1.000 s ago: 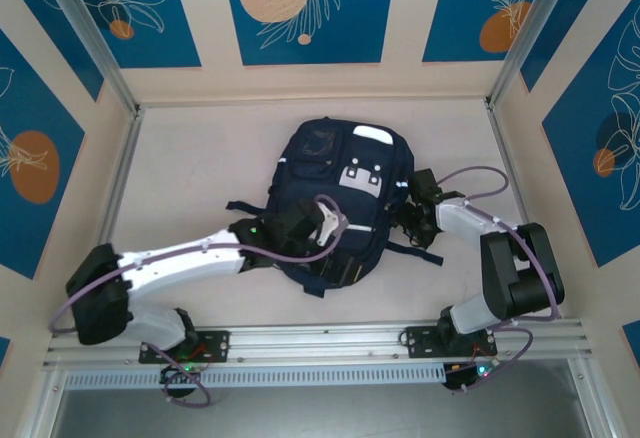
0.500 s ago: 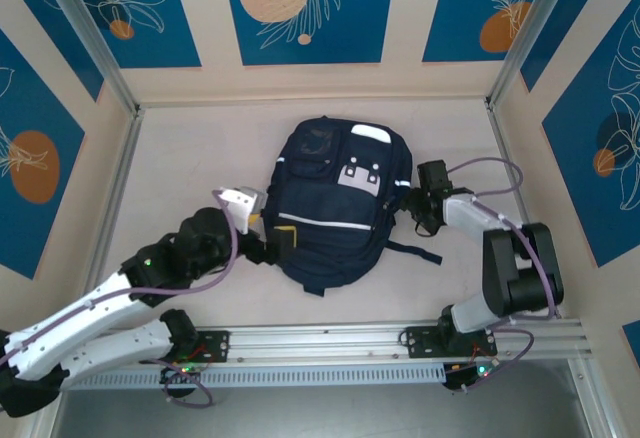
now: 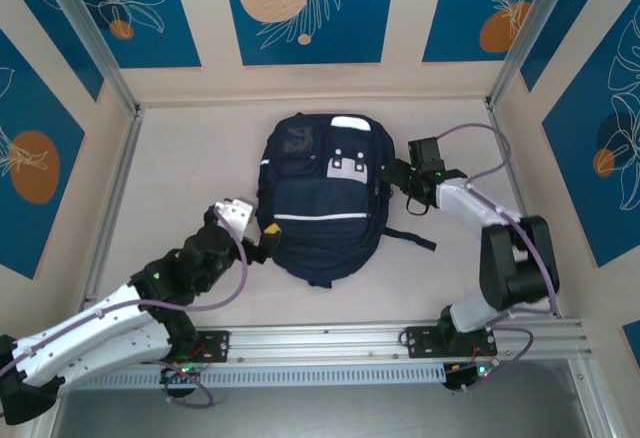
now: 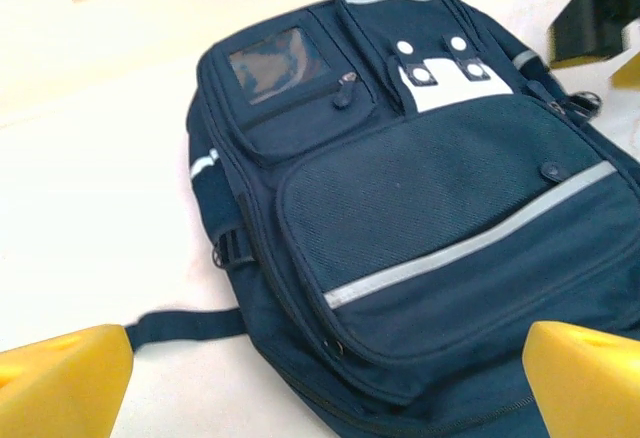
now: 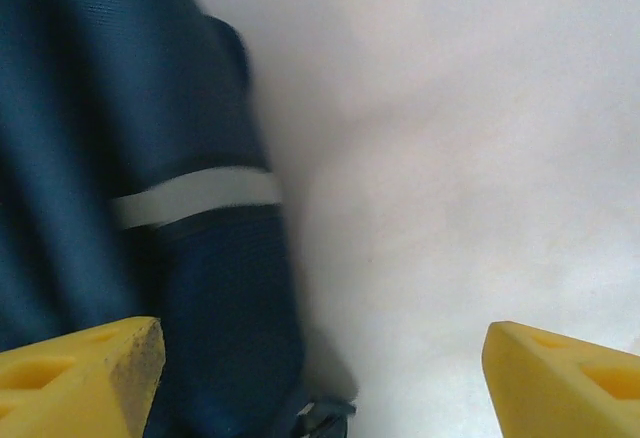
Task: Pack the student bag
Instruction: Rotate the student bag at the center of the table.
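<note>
1. The backpack (image 3: 322, 198) lies mid-bench (image 3: 180, 168), front up, with bare room along the left and far edges.
2. Its long axis runs from near edge to far edge, top end far.
3. The left tool (image 3: 258, 230) gapes empty at its near-left corner. The right tool (image 3: 398, 183), spread wide and empty, is by its right side.
4. The left wrist view shows the window pocket (image 4: 280, 58).

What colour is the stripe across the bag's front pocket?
Silver-grey stripe, clearest in left wrist view.

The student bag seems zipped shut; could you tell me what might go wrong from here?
The student bag lies loose on the table, so tugging a zip pull could drag it instead of opening it. The black strap trails beside the right arm and might snag. Both jaws stand open at its edges; closing may pinch only fabric.
</note>
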Tool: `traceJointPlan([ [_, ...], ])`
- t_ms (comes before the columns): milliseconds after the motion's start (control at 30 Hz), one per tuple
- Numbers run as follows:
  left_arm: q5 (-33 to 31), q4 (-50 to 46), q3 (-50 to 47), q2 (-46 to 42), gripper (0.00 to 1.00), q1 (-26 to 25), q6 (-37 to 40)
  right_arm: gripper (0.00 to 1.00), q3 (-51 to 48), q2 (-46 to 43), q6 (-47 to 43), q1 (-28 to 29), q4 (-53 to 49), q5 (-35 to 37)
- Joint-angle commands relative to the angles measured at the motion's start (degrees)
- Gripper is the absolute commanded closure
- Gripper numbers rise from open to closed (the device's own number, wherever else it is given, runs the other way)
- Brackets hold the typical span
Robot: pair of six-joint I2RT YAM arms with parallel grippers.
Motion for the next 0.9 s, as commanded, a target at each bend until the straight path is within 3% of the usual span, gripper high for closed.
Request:
traceJointPlan([
  [0,-1.53,9.42,-1.01,1.36,0.0,0.69,9.03,0.01,-4.21,-10.95,-9.58,1.14,0.69,1.85],
  [100,1.96,19.42,-3.78,2.32,0.0,1.6,15.56,0.01,-9.76,-23.54,-13.05,5.05,3.61,6.35],
  [167,0.56,26.76,-6.75,2.33,0.0,3.99,17.48,0.01,-14.4,-32.43,-17.92,8.46,9.35,8.69],
  [233,0.03,29.25,-7.63,1.21,0.0,8.47,13.5,0.01,-21.0,-40.67,-22.77,9.82,20.58,6.29],
  [300,6.55,29.09,-4.88,-0.64,0.0,13.3,10.71,0.01,-26.35,-47.21,-24.21,10.06,29.66,5.66],
  [400,14.16,27.43,2.32,0.19,0.0,15.04,18.32,0.01,-23.64,-51.15,-25.87,9.58,26.19,5.46],
  [500,22.48,17.23,9.96,1.57,0.0,15.21,31.49,0.01,-20.02,-52.67,-31.09,9.11,22.31,-1.45],
  [567,20.58,16.85,10.12,1.46,0.0,15.81,35.03,0.01,-18.79,-53.48,-34.03,9.12,20.53,-5.52],
  [667,17.3,20.78,5.54,1.1,0.0,20.79,29.51,0.01,-18.65,-54.62,-39.18,9.19,17.52,-7.82],
  [800,21.75,22.51,1.19,-0.03,0.0,32.64,19.09,0.01,-18.2,-56.42,-44.35,9.07,15.73,-2.34],
  [867,15.96,24.41,-2.22,1.72,0.0,35.03,18.61,0.01,-19.14,-55.6,-45.35,8.64,17.98,2.38],
])
